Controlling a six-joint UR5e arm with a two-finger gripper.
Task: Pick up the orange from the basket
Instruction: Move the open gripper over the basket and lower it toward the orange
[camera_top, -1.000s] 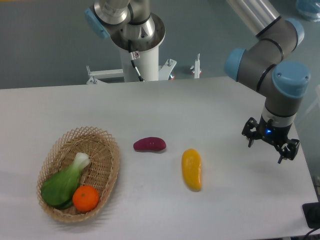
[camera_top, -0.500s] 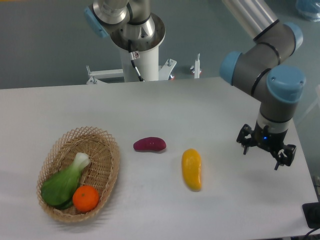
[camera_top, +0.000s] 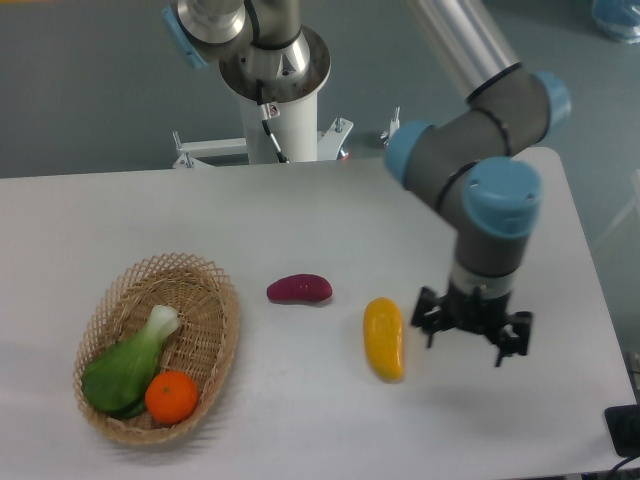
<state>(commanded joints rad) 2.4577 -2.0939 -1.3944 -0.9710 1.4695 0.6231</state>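
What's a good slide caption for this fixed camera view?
Open gripper hovers beside the yellow fruit, far from the orange in the basket.

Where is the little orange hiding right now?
The orange sits in the near end of the basket, at the lower left of the camera view, touching the green vegetable.

The arm reaches down from the upper right, its wrist pointing straight at the table. The gripper (camera_top: 468, 331) hangs low above the surface, its two fingers spread apart, holding nothing.
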